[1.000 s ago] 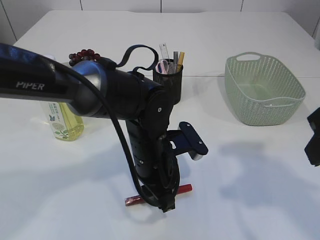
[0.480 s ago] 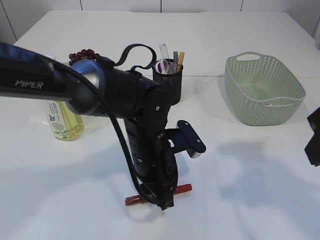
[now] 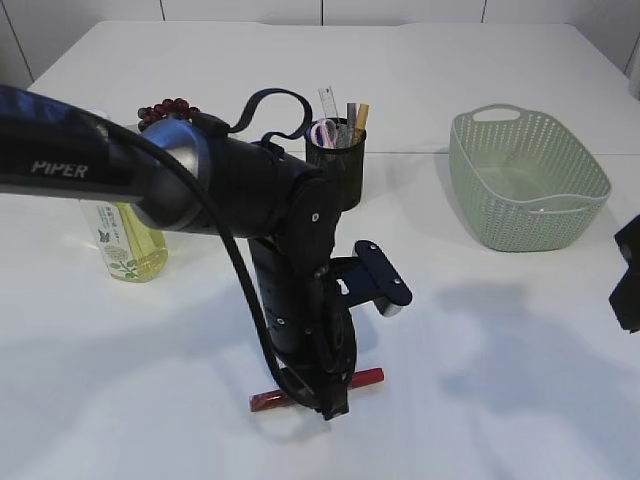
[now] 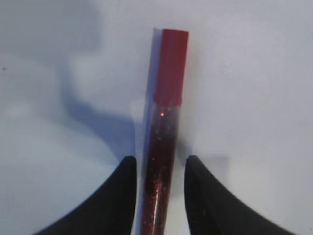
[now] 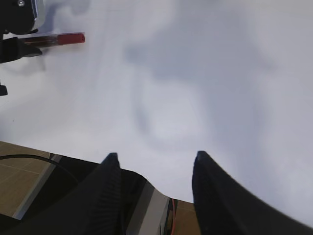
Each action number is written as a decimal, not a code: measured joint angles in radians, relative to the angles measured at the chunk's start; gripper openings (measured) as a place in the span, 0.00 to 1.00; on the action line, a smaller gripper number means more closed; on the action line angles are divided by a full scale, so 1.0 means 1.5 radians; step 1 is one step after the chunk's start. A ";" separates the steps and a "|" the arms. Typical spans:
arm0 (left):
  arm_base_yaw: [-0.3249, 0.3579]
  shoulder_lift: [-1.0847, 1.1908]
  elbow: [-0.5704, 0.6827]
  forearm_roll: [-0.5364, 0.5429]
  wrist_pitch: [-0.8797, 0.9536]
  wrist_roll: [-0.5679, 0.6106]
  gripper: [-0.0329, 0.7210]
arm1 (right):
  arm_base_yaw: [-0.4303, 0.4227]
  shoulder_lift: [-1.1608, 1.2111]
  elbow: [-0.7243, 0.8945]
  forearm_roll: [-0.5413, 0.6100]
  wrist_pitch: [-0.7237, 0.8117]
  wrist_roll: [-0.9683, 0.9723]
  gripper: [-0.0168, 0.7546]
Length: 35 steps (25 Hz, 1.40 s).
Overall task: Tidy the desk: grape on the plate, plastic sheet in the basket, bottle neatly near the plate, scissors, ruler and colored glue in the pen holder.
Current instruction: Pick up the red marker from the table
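**Left tool astride the glitter glue, not yet closed**

Left tool (image 4: 156, 196) is down at the surface (image 3: 480, 380), jaws part open, one on either side of the red glitter glue tube (image 4: 164, 142). A sliver of gap shows on each side of the tube in the left wrist view, so I judge it straddled, not gripped. Tube lies flat, red cap pointing away from the tool; fingers cross its glitter-filled body, which should give a balanced lift.

Right tool (image 5: 154, 161) hangs over bare surface, jaws wide apart, holding nothing; well clear of the work.

Pen holder (image 3: 336, 160) already carries scissors and ruler. Grapes (image 3: 168, 108) lie behind the yellow bottle (image 3: 128, 240). Green basket (image 3: 525, 180) is far right. Glue looks like the last item outstanding.
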 joint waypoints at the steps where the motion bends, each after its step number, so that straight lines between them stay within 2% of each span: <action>1: 0.000 0.003 0.000 0.000 -0.001 0.000 0.37 | 0.000 0.000 0.000 0.000 0.000 0.000 0.52; 17: 0.000 0.013 -0.003 -0.009 -0.010 0.004 0.34 | 0.000 0.000 0.000 -0.001 0.000 -0.002 0.52; 23: 0.000 0.015 -0.004 -0.009 -0.010 0.007 0.14 | 0.000 0.000 0.000 -0.001 0.000 -0.002 0.52; 29: 0.000 0.015 -0.004 -0.021 -0.006 0.009 0.13 | 0.000 0.000 0.000 -0.003 0.000 -0.002 0.52; 35: 0.011 0.000 -0.004 -0.067 0.018 -0.018 0.13 | 0.000 0.000 0.000 -0.003 0.000 -0.002 0.52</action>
